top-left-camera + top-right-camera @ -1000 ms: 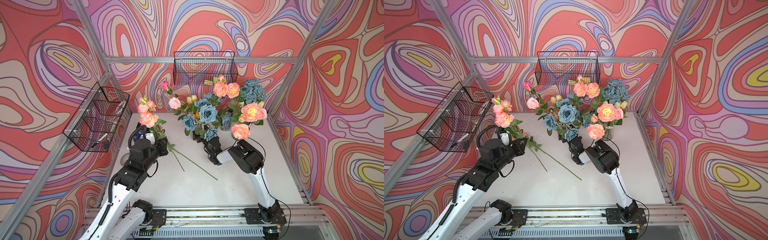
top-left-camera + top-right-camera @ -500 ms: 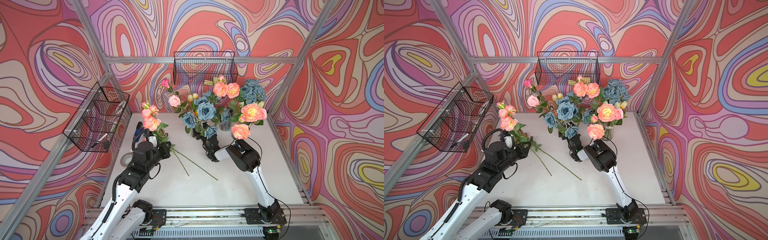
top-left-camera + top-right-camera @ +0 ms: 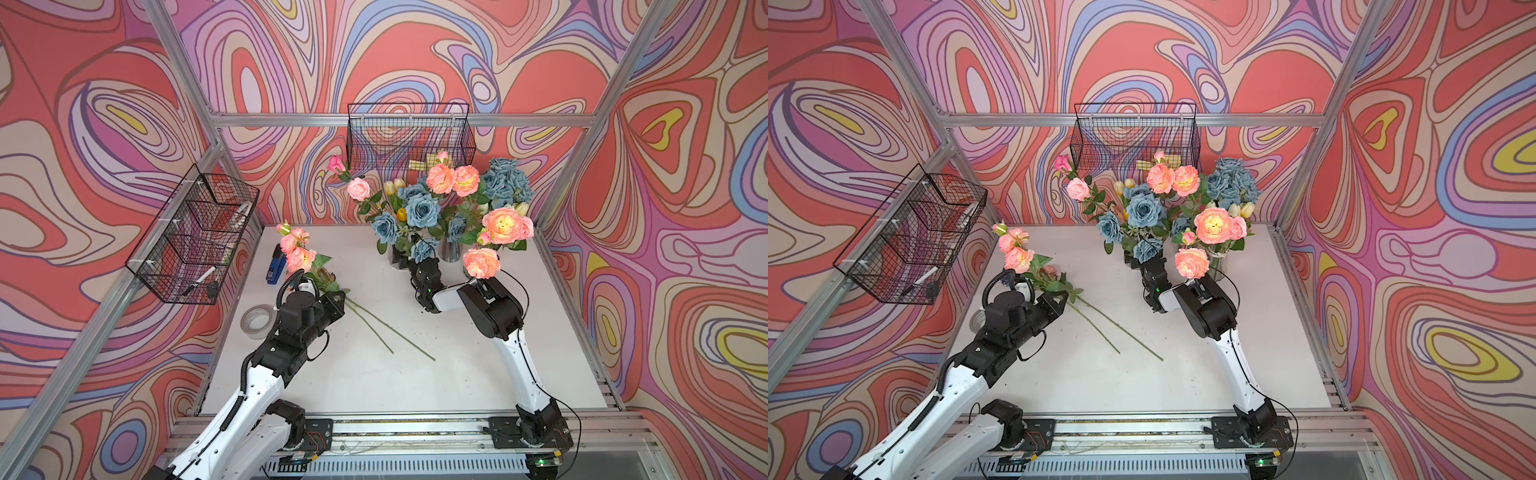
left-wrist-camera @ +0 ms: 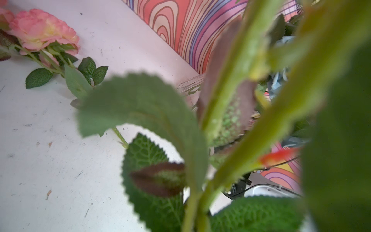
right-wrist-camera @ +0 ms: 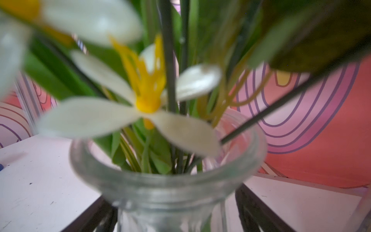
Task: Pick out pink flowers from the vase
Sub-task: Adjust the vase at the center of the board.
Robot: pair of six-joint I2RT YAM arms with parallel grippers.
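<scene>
1. The left hand (image 3: 336, 302) is clenched on the leafy stem of a pink spray (image 3: 300, 258), well apart from the glass vase (image 5: 166, 178) on the left arm's side. The blooms stand up off the tabletop (image 3: 457, 353), and two long stems trail across it below the hand.
2. In the left wrist view, another pink bloom (image 4: 44, 32) lies flat on the tabletop, also out of the vase.
3. The right hand (image 3: 409, 266) is holding a vase. Its fingers (image 5: 261, 211) are spread to either side of the vase's neck, and the vase moves along with the hand.
4. A pink rose (image 3: 358, 189) appears to lean out of this vase. The peach blooms (image 3: 503, 224) just beyond it seem rooted in a second vase (image 3: 451, 249).
5. Handling, as I judge it:
   - The flowers are light, with springy wire stems and soft fabric heads that would crush if pinched.
   - The leaves will likely snag on the blue roses (image 3: 422, 210) and a white tulip (image 5: 144, 104) crowding the vase's mouth.
   - The best hold is on bare stem just above the vase's rim, drawing the flower out along its own line.
   - The vase is slick glass and top-heavy, so it may tip unless it is steadied.
</scene>
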